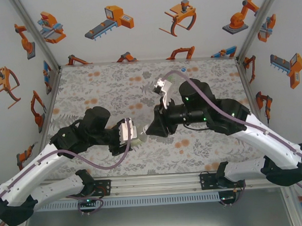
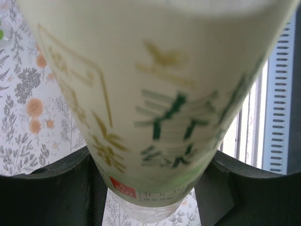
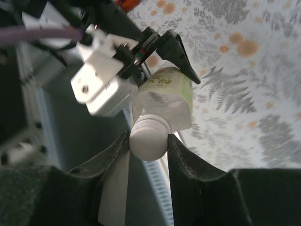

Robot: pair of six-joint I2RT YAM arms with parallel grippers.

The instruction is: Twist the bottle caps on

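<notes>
A small clear bottle (image 3: pixel 165 96) with a pale yellow-green label is held on its side above the table, in the middle near the front. My left gripper (image 2: pixel 150 195) is shut on the bottle (image 2: pixel 155 94), one dark finger pressed on each side of its body. A white bottle cap (image 3: pixel 148 139) sits on the bottle's neck, and my right gripper (image 3: pixel 148 137) is shut on that cap from the opposite side. From above, the left gripper (image 1: pixel 133 135) and the right gripper (image 1: pixel 151 129) meet nose to nose over the bottle (image 1: pixel 141 139).
The floral tablecloth (image 1: pixel 109 90) stretches behind both arms. An aluminium rail (image 1: pixel 159 182) runs along the near edge. Walls with robot drawings close in the left, right and back. A small white and blue object (image 1: pixel 192 69) lies at the far edge.
</notes>
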